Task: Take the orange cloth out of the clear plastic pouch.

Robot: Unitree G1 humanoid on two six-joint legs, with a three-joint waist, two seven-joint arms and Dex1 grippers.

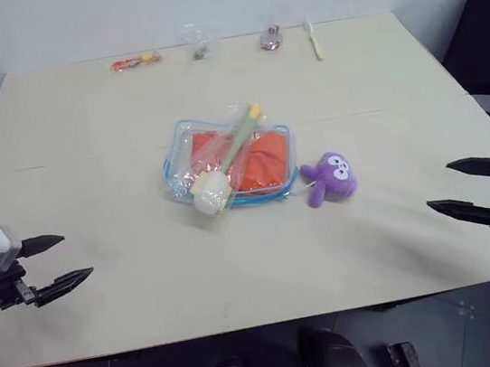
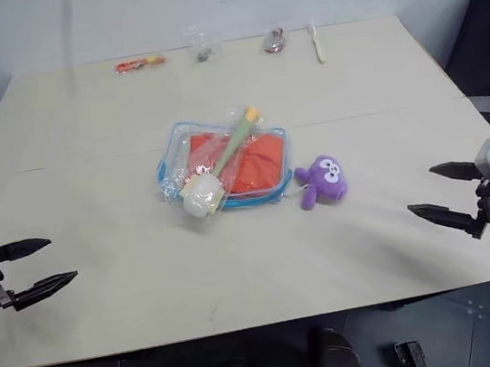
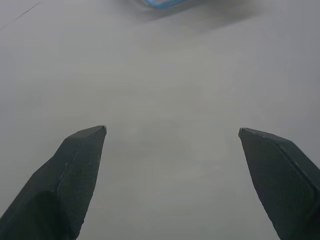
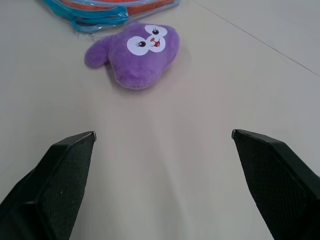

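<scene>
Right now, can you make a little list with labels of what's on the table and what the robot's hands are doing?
table: tan top
pouch: clear, blue edging, mid-table
cloth: orange, inside the pouch
brush: green handle, white head, lying on the pouch
plush: purple, beside the pouch, toward the robot's right
far edge: orange packet, clear wrapper, small dark item, pale stick
left gripper: open, apart from the pouch, holding nothing
right gripper: open, facing the plush, holding nothing
</scene>
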